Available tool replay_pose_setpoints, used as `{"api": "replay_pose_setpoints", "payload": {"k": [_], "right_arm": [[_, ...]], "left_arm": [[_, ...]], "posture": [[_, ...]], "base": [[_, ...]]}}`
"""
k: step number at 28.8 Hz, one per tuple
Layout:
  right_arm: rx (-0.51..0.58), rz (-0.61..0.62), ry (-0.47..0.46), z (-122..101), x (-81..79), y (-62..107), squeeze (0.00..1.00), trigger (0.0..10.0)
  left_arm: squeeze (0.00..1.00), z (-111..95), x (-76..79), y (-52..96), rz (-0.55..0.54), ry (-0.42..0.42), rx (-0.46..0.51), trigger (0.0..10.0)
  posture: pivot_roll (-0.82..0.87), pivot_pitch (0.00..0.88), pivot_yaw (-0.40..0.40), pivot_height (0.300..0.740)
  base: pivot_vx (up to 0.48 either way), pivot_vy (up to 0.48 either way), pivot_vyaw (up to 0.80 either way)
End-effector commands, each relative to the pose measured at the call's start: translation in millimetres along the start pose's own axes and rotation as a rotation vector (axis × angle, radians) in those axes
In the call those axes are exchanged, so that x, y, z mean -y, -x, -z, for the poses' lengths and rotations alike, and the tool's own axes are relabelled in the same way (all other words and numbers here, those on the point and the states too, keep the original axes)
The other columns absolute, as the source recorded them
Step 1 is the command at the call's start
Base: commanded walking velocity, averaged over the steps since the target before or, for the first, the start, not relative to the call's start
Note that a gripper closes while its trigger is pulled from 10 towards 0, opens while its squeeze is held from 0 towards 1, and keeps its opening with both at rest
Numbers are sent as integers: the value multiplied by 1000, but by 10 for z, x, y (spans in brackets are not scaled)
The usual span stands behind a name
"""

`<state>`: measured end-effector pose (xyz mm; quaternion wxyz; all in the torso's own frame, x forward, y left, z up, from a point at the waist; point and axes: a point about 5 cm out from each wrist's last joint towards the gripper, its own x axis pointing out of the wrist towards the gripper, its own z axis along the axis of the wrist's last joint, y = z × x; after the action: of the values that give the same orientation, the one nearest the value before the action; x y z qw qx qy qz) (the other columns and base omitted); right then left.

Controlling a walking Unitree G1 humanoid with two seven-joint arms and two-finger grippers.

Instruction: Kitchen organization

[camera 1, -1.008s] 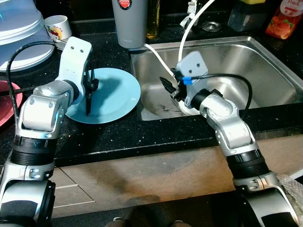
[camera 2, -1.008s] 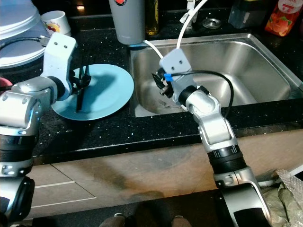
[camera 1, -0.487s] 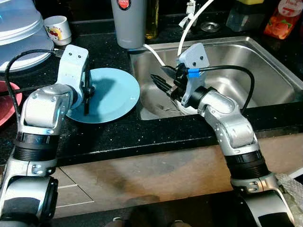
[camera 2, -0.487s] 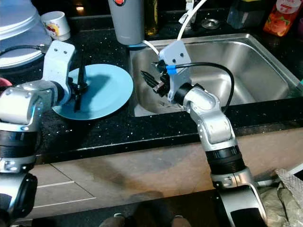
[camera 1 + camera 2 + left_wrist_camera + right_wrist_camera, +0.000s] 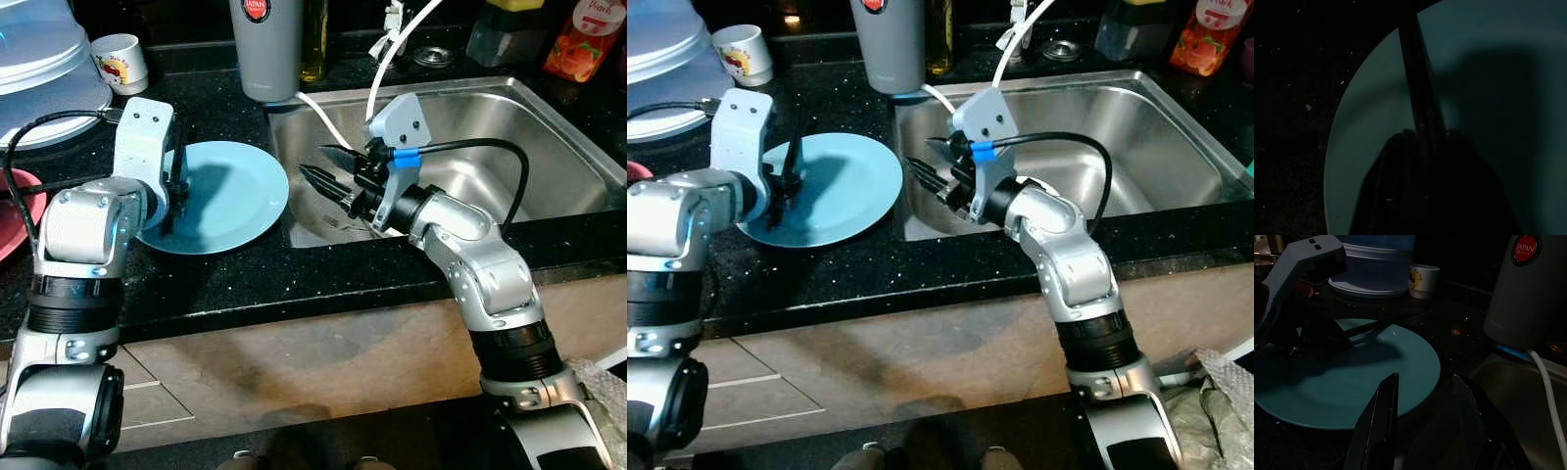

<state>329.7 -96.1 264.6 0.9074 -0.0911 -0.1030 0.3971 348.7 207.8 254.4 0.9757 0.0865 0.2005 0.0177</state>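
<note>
A light blue plate (image 5: 230, 191) lies flat on the black countertop (image 5: 245, 274), left of the sink. My left gripper (image 5: 172, 208) points down onto the plate's left part, its fingers closed on a long dark utensil; in the left wrist view the utensil crosses the plate's rim (image 5: 1356, 107). My right gripper (image 5: 312, 160) hangs over the sink's left edge and points toward the plate. It is open and holds nothing; in the right wrist view its fingers (image 5: 1378, 416) frame the plate (image 5: 1400, 367).
The steel sink (image 5: 549, 127) takes up the right, with a white hose (image 5: 390, 59) running into it. At the back stand a grey tumbler (image 5: 266, 44), a white mug (image 5: 120, 59), a clear plastic container (image 5: 39, 69) and a juice carton (image 5: 583, 39). A red plate (image 5: 15, 211) lies far left.
My right gripper has lifted slightly and swung left toward the plate, its fingers now spread. The left gripper has shifted slightly left over the plate.
</note>
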Motion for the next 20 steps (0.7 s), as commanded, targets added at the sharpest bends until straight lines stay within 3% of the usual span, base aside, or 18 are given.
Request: {"api": "replay_pose_setpoints", "payload": {"k": [1,13,17,20], "right_arm": [[-3,-19,-1,-10,-39,12,0,10000],[-6,-12,-5,-20,-18,19,0,10000],[-2,-10,-5,-35,-9,18,0,10000],[1,-7,-5,-46,-3,19,0,10000]], "left_arm": [[0,75,6,-21,1,17,-42,0],[0,17,-11,10,-6,12,-10,0],[0,-147,-14,76,-14,-45,113,0],[0,-255,-10,162,24,-77,150,0]], "posture": [[22,110,19,740],[22,117,18,740],[20,118,19,740],[16,119,20,740]], "base": [[0,0,0],[0,0,0],[0,0,0],[0,0,0]]}}
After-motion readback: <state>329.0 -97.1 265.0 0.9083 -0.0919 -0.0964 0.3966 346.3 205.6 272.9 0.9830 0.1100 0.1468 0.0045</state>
